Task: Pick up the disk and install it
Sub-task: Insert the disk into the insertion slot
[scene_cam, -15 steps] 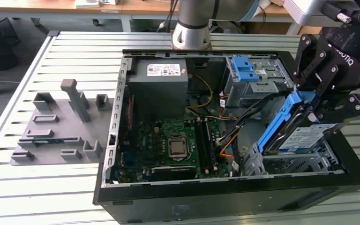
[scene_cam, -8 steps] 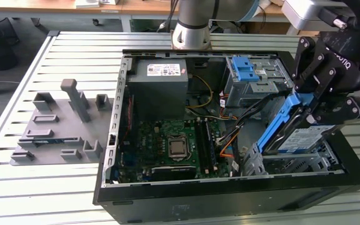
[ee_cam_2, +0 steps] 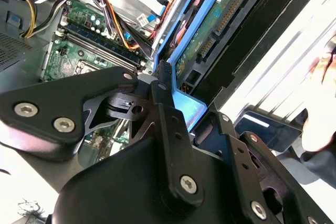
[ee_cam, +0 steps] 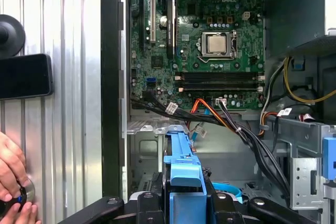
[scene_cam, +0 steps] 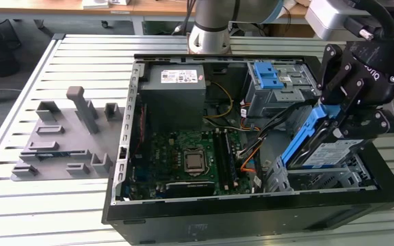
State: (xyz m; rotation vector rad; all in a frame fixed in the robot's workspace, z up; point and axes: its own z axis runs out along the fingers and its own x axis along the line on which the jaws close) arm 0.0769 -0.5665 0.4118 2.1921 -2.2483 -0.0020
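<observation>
A metal table with slats (scene_cam: 80,56) carries an open black computer case (scene_cam: 252,218). Inside the case, well away from the jaws, lies the grey power box (scene_cam: 176,84). Next to it is the green main board (scene_cam: 190,159), which is seen also in the first wrist view (ee_cam: 210,19). The gripper (scene_cam: 351,128) hangs over the corner of the case on the exterior view's right. Its jaws are closed on the blue-framed disk (scene_cam: 323,154), which is between them, gripped near its upper end. The disk stands on edge and is tilted. Below the jaws, its lower end reaches the metal drive cage (scene_cam: 334,179); I cannot tell if they touch. In the first wrist view a hand (ee_cam: 10,174) rests on the table outside the case, far to the side of the jaws.
</observation>
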